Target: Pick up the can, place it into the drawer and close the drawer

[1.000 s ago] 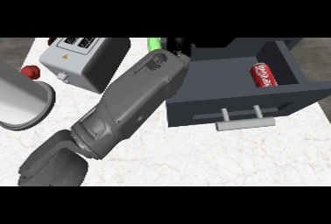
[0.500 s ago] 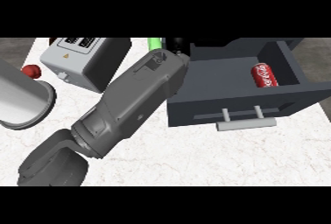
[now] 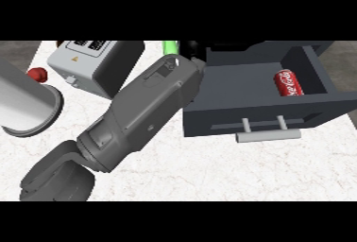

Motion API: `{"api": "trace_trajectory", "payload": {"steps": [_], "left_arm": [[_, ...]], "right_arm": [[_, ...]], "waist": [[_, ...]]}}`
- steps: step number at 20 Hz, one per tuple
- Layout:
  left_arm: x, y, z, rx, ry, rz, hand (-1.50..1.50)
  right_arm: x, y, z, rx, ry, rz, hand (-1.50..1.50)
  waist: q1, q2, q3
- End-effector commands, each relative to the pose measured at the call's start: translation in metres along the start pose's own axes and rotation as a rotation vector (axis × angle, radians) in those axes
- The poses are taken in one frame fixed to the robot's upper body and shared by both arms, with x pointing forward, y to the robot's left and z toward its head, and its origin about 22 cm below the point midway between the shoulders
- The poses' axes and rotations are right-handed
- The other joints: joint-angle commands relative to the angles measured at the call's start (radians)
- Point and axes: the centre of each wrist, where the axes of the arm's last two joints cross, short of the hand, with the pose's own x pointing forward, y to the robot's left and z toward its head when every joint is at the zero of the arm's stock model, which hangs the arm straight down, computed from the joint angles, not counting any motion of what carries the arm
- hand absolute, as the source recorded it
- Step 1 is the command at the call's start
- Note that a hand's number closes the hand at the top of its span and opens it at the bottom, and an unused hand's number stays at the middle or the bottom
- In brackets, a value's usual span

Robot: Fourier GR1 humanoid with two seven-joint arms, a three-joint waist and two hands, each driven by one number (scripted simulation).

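Note:
A red can lies on its side inside the open dark grey drawer, close to its right wall. The drawer's pale bar handle faces me on the front panel. My left forearm runs diagonally from the lower left up to the drawer's back left corner. Only a bit of the black left hand shows there, at the top of the picture, apart from the can. The drawer's edge and the picture's top hide how its fingers stand. My right hand does not show.
A grey box with a label stands at the back left, with a red knob beside it. A large pale grey cylinder stands at the left edge. A green object pokes out behind the wrist. White marble counter lies in front.

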Motion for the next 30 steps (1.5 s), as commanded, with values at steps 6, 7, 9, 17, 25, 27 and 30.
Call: {"api": "trace_trajectory", "payload": {"steps": [6, 7, 9, 17, 25, 27, 30], "left_arm": [[0.018, -0.013, 0.004, 0.005, -0.016, 0.031, -1.50], [0.023, -0.016, 0.003, -0.004, -0.032, 0.013, -1.50], [0.017, -0.011, 0.003, -0.020, -0.006, 0.039, -1.50], [0.004, -0.002, 0.002, 0.004, 0.026, 0.031, -1.50], [0.028, 0.001, -0.002, 0.007, 0.023, 0.008, -1.50], [0.029, 0.017, -0.008, 0.025, 0.024, 0.008, -1.50], [0.035, 0.024, -0.012, 0.033, 0.023, 0.002, -1.50]], "right_arm": [[0.012, 0.036, -0.036, 0.086, -0.045, 0.261, -1.50], [0.013, 0.043, -0.045, 0.083, -0.072, 0.282, -1.50], [0.004, 0.057, -0.058, 0.099, -0.053, 0.321, -1.50], [-0.014, 0.113, -0.108, 0.140, -0.089, 0.487, -1.50], [-0.056, 0.154, -0.157, 0.262, -0.095, 0.683, -1.50], [-0.070, 0.160, -0.161, 0.273, -0.095, 0.712, -1.50], [-0.089, 0.160, -0.173, 0.340, -0.101, 0.812, -1.50]], "waist": [[0.045, -0.007, -0.001], [0.055, -0.006, -0.001], [0.070, -0.007, -0.001], [0.083, -0.015, -0.002], [0.105, -0.020, -0.001], [0.105, -0.022, -0.001], [0.102, -0.021, -0.001]]}}
